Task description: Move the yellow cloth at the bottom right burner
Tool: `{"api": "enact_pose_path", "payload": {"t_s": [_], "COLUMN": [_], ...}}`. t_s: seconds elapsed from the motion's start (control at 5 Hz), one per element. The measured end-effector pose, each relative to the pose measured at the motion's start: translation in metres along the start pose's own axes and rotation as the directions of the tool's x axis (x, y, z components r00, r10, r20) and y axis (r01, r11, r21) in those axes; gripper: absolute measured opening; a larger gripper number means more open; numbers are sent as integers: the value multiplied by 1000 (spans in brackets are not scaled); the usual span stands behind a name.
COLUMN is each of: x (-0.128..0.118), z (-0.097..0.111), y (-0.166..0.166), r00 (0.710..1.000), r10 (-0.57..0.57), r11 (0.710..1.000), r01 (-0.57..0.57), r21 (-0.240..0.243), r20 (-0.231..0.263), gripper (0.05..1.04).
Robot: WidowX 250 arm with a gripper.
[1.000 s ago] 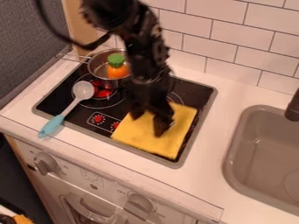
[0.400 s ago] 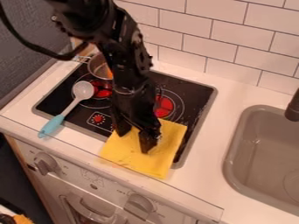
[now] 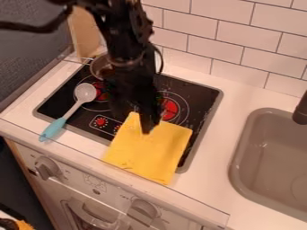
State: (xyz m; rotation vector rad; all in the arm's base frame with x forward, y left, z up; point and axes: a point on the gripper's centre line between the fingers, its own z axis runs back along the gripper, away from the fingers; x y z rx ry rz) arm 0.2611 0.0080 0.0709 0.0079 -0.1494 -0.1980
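Claw (image 3: 134,121) spread, cloth (image 3: 151,152) lies near right across the stove (image 3: 201,110) edge — placement looks nearly done, withdrawal left.

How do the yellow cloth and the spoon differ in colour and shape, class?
The cloth is plain yellow; the spoon has a grey head and blue handle. The cloth is broad and flat, the spoon long and narrow. Both lie partly on the stovetop.

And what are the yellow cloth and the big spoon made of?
The yellow cloth looks like felt or another matte fabric: it lies thin, without shine. The spoon seems smooth plastic or silicone, with an even grey bowl and teal handle.
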Motion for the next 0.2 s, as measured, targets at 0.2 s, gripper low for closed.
{"api": "enact_pose_path", "payload": {"t_s": [0.2], "x": [-4], "z": [0], "y": [1], "r00": [999], "r10": [16], "r11": [1000], "r01": [-16], "r21": [20], "r20": [-31], "gripper": [999]}}
